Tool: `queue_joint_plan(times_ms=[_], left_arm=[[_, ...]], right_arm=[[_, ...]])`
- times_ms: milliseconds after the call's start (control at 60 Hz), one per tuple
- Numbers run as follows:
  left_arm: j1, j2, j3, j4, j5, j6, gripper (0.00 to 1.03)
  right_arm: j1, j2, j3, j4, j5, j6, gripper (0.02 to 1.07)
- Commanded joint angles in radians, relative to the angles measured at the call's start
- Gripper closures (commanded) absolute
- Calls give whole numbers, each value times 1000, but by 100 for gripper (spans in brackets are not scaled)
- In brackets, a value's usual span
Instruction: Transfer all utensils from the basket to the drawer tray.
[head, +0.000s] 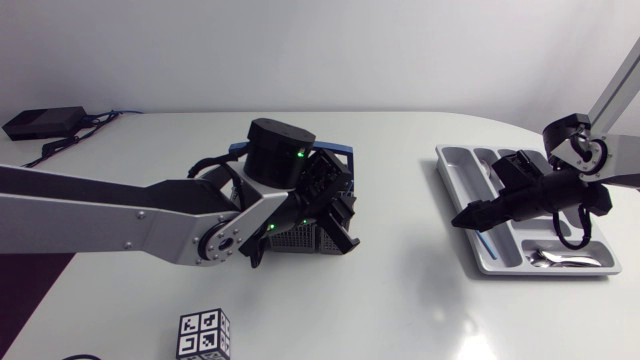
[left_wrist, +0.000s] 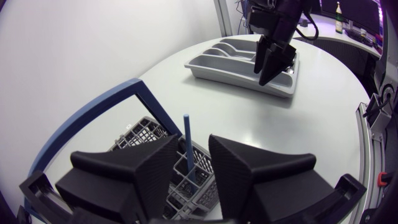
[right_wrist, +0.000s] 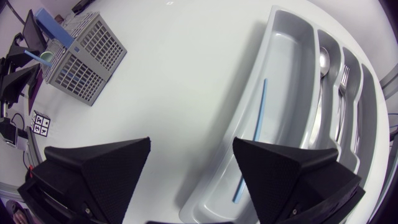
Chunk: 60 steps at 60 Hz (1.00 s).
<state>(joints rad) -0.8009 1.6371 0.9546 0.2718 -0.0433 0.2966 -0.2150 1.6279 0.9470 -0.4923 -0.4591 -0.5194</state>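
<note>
**Q:** What does the overhead camera take in?

**A:** A white table (head: 400, 200). The left arm (head: 100, 210) stretches to the table's middle and covers most of the grey mesh basket (head: 297, 240). The right arm (head: 618, 85) comes in above the grey drawer tray (head: 465, 170). A patterned marker cube (head: 204, 335) sits near the front edge.

**Q:** And the wrist cameras?

**A:** They show what the head view hides. The left gripper (left_wrist: 193, 149) hangs just over the basket, fingers parted. A blue stick (left_wrist: 186, 140) stands upright in the basket, in line with the gap between them. Whether either finger touches it cannot be told.

**Q:** The other pincer?

**A:** The right gripper (right_wrist: 191, 146) is spread wide and holds nothing. Beneath it a second blue stick (right_wrist: 258, 115) lies lengthwise in the tray's widest compartment. A spoon (right_wrist: 323, 62) occupies the next compartment and a fork (right_wrist: 344, 78) the one beyond, details that are small and partly hidden from overhead.
</note>
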Motion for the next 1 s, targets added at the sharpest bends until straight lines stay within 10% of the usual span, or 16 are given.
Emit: queue_joint_plan(times_ms=[0, 300, 983], left_arm=[[-8, 27, 10, 15, -7, 9, 80], [-14, 27, 26, 17, -7, 6, 100], [-1, -175, 44, -40, -4, -30, 100]], right_arm=[[12, -14, -28, 6, 0, 24, 11], [43, -54, -40, 0, 8, 27, 11], [109, -128, -65, -15, 37, 39, 11]])
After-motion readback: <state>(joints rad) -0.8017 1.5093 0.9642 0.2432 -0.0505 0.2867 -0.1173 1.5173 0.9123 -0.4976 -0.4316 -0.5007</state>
